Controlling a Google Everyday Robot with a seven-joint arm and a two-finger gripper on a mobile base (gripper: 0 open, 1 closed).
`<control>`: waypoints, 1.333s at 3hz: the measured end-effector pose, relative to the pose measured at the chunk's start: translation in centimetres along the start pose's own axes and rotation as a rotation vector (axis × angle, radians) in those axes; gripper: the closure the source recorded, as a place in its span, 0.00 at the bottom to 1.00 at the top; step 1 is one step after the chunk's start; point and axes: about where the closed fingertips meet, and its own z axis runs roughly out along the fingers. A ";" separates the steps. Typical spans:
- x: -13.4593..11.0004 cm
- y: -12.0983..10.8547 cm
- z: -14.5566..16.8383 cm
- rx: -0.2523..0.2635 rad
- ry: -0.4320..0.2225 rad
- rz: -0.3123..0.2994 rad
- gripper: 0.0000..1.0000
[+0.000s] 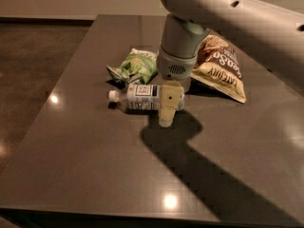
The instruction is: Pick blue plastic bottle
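The blue plastic bottle (138, 97) lies on its side on the dark table (95, 165), white cap pointing left, pale label with dark print facing up. My gripper (166, 119) hangs from the arm's grey wrist (178, 56) and stands over the bottle's right end, hiding that end. The gripper's tip is still above the table just in front of the bottle.
A green snack bag (135, 65) lies just behind the bottle, nearly touching it. A larger brown-and-cream snack bag (221, 65) lies to the right behind the wrist. The arm's shadow falls across the front right of the table. The table's left edge drops to a dark floor.
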 end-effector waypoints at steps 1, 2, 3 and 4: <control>-0.4 -0.2 1.1 -0.015 0.021 -0.013 0.01; -0.4 -0.4 1.1 -0.010 0.031 -0.009 0.23; -0.6 -0.5 0.5 0.003 0.029 -0.008 0.46; -0.6 -0.4 -0.5 0.014 0.013 -0.005 0.70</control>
